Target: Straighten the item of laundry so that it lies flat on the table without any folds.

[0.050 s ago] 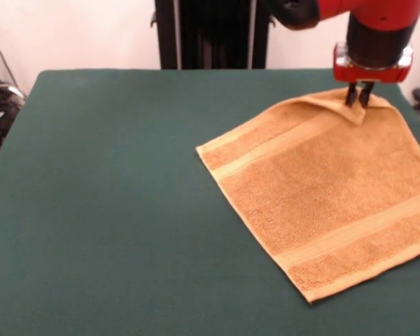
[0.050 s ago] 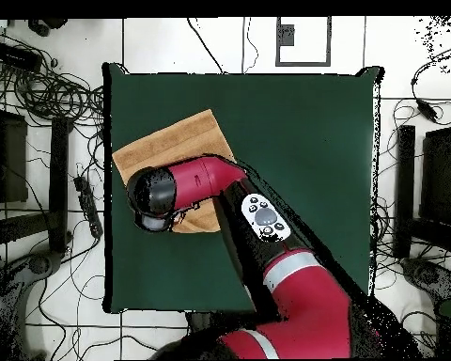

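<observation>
The claw (image 1: 359, 98) hangs at a tilt from the red and black arm (image 2: 267, 244) with its two dark fingertips (image 1: 351, 97) drawn close together, only a sliver of gap between them, pinching a small raised ridge of the orange-tan towel (image 1: 322, 189) at its far corner. That corner is the one part not lying flat: just beside the claw, the edge is turned over on itself into a narrow folded lip, and the cloth peaks slightly where the tips bite it. Everything spreading away from the claw toward the camera in the front view lies smooth on the green worktop (image 1: 105, 203), its two paler woven bands running straight across, which suggests most of the spreading is done and only this lip is left. Gripping at the very corner is little help, since a pull outward from there would drag the whole towel along with the fold still in it. In the overhead view the wrist covers the claw and the corner it holds, with the visible towel reaching away from it near one side edge of the worktop. No tag can be made out.
</observation>
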You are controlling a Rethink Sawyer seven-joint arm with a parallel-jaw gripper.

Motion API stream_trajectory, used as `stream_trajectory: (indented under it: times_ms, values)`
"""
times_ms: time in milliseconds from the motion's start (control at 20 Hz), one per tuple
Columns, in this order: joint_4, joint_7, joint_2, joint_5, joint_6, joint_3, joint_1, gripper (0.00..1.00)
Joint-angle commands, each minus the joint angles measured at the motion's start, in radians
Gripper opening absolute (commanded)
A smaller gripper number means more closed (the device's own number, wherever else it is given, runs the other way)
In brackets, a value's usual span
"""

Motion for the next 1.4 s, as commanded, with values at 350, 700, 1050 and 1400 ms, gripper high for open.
stream_trajectory:
  times_ms: [350,700,1050,1400]
  values:
    - [-0.014,0.004,0.182,-0.011,0.006,-0.068,0.073,0.0]
    - [0.113,0.111,0.065,0.002,-0.074,-0.088,0.124,0.0]
    - [0.251,0.258,-0.19,0.028,-0.138,-0.159,0.261,0.0]
    - [0.351,0.224,-0.297,0.102,-0.107,-0.194,0.33,0.0]
